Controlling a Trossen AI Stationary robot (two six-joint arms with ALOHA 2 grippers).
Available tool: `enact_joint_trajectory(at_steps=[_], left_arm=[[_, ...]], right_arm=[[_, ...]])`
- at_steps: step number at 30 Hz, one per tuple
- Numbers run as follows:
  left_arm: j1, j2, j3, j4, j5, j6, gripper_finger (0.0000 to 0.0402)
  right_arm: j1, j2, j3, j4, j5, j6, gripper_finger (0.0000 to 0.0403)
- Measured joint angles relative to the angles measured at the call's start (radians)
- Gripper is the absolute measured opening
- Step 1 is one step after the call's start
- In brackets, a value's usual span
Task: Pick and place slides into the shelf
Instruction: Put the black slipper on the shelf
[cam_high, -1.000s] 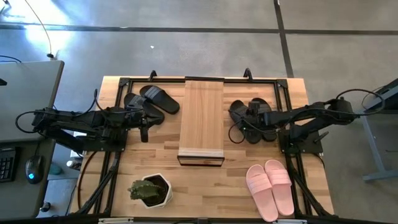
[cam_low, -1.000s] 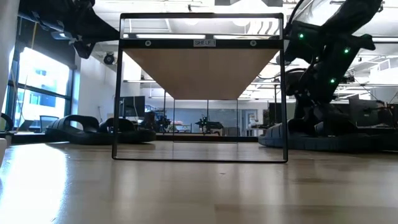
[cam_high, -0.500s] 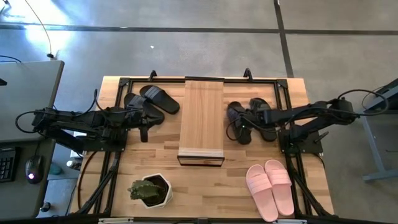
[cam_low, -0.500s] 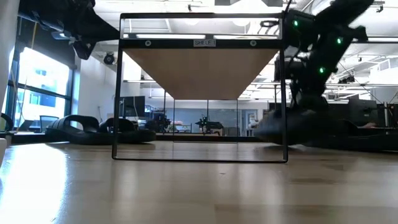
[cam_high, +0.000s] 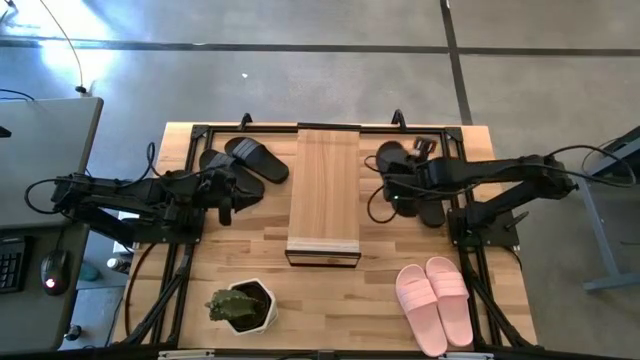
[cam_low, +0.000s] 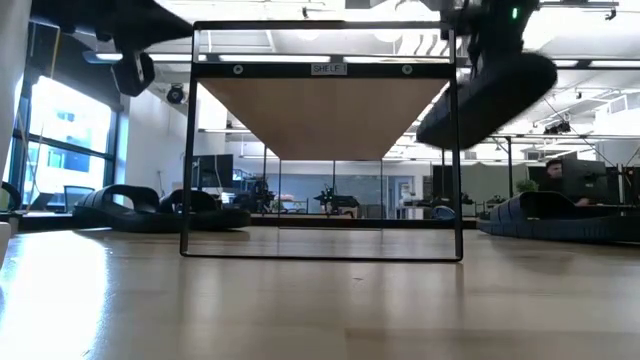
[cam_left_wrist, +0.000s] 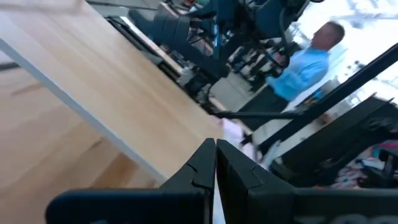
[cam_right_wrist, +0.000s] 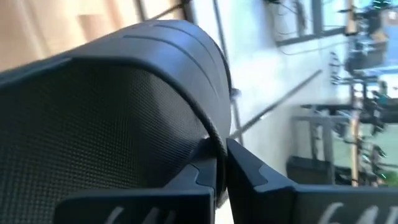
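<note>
A grey concrete floor surrounds the butcher-block desk (cam_high: 250, 265), and an office with screens and a person in a blue top shows beyond it. The shelf (cam_high: 324, 195) stands in the middle of the desk, its plank top bare and nothing visible on its lower level in the low view.

The right tool (cam_high: 392, 187) is clamped on 1 black slide (cam_low: 490, 95), pinching the edge of its strap, as the right wrist view shows close up. In the low view that slide hangs tilted in the air, off the desk, just beside the shelf's right upright. A 2nd black slide (cam_low: 560, 215) lies on the desk to the right of the shelf. The left tool (cam_high: 225, 208) hovers closed and empty, near 2 more black slides (cam_high: 245, 160) lying left of the shelf. A pink pair (cam_high: 435, 300) lies near the front right corner, and a potted plant (cam_high: 240, 305) sits at the front left.

The step in hand looks like the carry: the slide is lifted and has yet to reach the shelf. The next move calls for swinging it over the plank or in between the uprights, levelling it, then lowering and releasing. The tilt and the closeness of the upright suggest a risk of clipping the frame.
</note>
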Motion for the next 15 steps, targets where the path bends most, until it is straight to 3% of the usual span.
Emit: enact_joint_trajectory(at_steps=[3, 7, 15], left_arm=[[0.0, 0.0, 0.0, 0.03, 0.02, -0.034, 0.0003], [0.0, 0.0, 0.0, 0.046, 0.031, -0.043, 0.0003], [0.0, 0.0, 0.0, 0.075, 0.091, -0.044, 0.0003]], right_arm=[[0.032, -0.001, 0.123, -0.092, 0.049, 0.026, 0.0001], [0.07, -0.001, 0.285, 0.03, 0.003, -0.192, 0.0], [0.045, -0.001, 0.45, 0.515, -0.518, -0.779, 0.0]])
